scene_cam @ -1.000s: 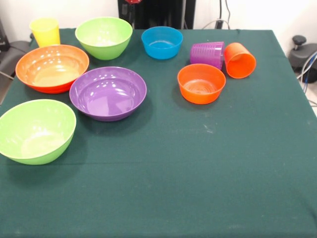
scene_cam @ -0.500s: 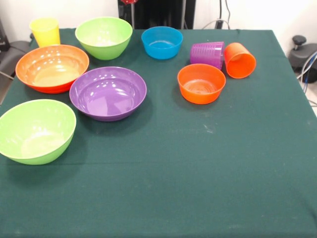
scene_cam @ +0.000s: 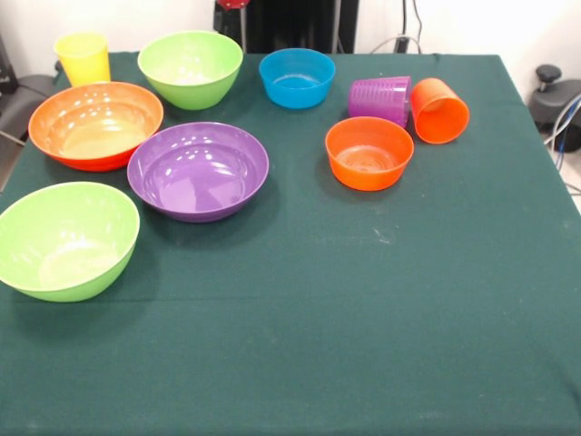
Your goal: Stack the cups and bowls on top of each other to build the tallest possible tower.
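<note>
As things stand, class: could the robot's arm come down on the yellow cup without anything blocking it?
Probably yes. The yellow cup stands upright at the table's corner, apart from the orange bowl and green bowl, with nothing over it. The arm itself is not in view.

A lab: green-clothed table [scene_cam: 363, 318] against a bare white wall [scene_cam: 472, 23], loose cables [scene_cam: 567, 118] at right.

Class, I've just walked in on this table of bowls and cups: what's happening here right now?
Nothing is being handled; no gripper shows. Nothing is stacked. The yellow cup stands upright at a far corner, while the purple cup and orange cup lie on their sides, side by side. The two green bowls, the large orange bowl, purple bowl, blue bowl and small orange bowl sit separately on the green cloth.
</note>
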`<control>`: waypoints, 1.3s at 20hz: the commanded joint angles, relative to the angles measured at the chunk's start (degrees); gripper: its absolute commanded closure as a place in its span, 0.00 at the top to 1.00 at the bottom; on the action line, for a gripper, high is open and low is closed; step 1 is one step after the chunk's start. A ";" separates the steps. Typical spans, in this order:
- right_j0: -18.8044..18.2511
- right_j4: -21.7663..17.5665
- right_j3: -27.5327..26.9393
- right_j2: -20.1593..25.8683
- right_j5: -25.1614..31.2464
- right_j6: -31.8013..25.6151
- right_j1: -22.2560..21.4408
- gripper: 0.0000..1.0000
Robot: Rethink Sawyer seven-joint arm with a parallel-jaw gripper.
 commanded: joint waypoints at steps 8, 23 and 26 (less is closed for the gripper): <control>1.22 -1.66 2.09 6.29 6.91 14.85 0.41 1.00; 1.09 -1.97 3.67 10.58 14.69 14.95 -7.31 1.00; 1.79 -0.77 5.04 13.24 18.49 14.88 -11.28 1.00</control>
